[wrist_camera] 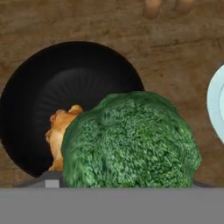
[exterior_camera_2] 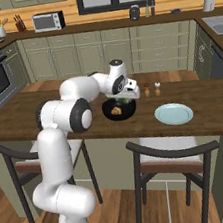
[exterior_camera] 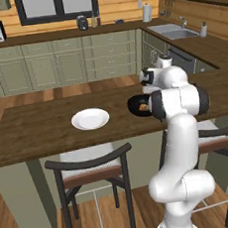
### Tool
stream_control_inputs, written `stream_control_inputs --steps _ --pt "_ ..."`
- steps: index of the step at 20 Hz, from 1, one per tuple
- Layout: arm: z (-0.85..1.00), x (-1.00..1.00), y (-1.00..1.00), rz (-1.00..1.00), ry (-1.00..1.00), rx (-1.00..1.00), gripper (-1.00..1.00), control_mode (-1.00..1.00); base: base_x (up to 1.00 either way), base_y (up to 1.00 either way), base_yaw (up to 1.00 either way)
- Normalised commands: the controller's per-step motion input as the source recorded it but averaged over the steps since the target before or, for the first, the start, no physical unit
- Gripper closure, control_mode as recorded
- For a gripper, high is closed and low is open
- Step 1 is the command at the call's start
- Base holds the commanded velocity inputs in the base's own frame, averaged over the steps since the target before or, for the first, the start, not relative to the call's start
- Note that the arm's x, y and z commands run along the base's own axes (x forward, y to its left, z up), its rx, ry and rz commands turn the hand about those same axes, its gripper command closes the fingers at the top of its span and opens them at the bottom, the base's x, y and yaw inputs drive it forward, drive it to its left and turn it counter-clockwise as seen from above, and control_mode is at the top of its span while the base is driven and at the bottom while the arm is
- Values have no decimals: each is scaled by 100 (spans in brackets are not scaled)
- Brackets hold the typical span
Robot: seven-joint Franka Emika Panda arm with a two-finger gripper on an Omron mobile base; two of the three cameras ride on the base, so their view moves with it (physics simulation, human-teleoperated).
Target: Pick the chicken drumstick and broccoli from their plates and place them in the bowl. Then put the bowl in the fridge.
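Green broccoli [wrist_camera: 131,140] above black bowl [wrist_camera: 65,87]

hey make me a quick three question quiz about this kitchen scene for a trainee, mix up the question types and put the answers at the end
1. True or false: the chicken drumstick already lies inside the black bowl.
2. Multiple choice: what does the gripper carry over the bowl? A) a salt shaker B) the broccoli C) a plate
3. Fill in: the bowl stands on the wooden ____, between two plates.

Key: 1 true; 2 B; 3 counter.
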Motion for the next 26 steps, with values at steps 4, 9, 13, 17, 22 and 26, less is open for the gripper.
stream_control_inputs --steps 4,9,13,17,22,26 --pt "-47 33 76 17 6 1 100 -100 0 0 0" --pt "-29 39 16 6 0 0 100 -100 0 0 0" --pt "-7 4 0 2 0 0 -100 -100 0 0 0" --pt "0 0 0 0 0 0 -100 -100 0 0 0" --pt "11 -4 0 0 0 0 -100 -100 0 0 0" --pt "30 -57 -11 -11 0 4 -100 -100 0 0 0"
